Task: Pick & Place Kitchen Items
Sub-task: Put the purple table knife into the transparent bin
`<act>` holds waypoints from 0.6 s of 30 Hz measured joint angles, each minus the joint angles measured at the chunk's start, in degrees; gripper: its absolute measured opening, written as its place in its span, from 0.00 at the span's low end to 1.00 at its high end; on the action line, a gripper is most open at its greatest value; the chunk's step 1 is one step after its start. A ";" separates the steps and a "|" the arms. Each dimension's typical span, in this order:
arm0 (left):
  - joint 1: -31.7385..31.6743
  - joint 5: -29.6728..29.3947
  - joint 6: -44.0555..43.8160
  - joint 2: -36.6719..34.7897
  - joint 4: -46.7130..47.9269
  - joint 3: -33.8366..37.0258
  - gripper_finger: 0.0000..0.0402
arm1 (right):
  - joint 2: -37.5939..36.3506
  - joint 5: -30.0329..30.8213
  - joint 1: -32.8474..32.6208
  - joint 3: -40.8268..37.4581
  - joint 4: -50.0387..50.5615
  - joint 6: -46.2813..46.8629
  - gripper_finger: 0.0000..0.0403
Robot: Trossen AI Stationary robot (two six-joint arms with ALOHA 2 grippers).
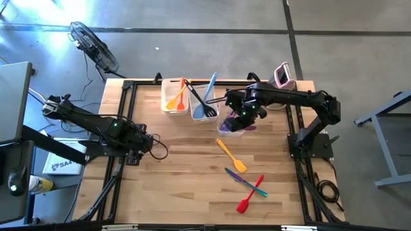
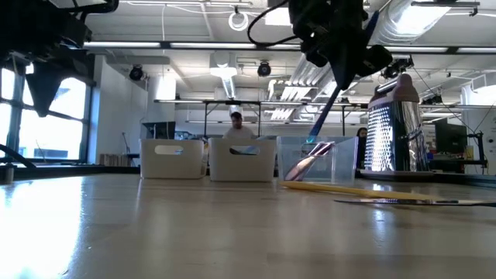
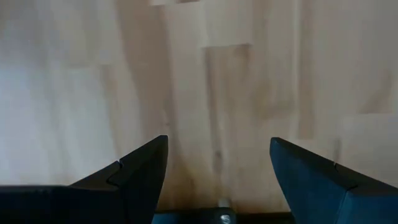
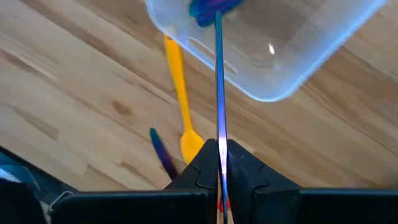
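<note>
Clamped tight in right jaws [image 4: 222, 163]: blue utensil [image 4: 218, 74], long axis running straight out from jaws, head already inside clear tub [image 4: 298, 56] directly ahead. Release looks next. Left jaws [image 3: 217, 174] spread, empty, parked over bare desk [image 3: 205, 74], far from tub.

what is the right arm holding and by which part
The right gripper holds a slim blue utensil by its handle end, head down in the clear tub. The left holds nothing.
</note>
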State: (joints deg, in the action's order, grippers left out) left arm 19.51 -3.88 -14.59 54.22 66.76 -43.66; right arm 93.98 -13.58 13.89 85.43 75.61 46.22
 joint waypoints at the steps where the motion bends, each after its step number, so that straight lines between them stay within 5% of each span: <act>1: 0.00 0.90 0.67 0.00 -0.09 0.00 0.69 | 0.11 0.07 0.19 0.00 0.44 0.00 0.01; 8: 0.00 2.11 2.36 0.00 -0.28 0.00 0.69 | 0.21 -0.19 1.66 0.00 -0.44 -0.48 0.01; 18: 0.00 2.10 2.78 0.00 -0.26 0.00 0.69 | 0.72 -1.71 2.26 0.00 -0.88 -13.35 0.01</act>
State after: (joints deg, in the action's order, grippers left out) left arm 19.51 -1.78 -11.81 54.22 66.50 -43.66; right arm 94.70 -15.29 16.15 85.43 74.73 32.86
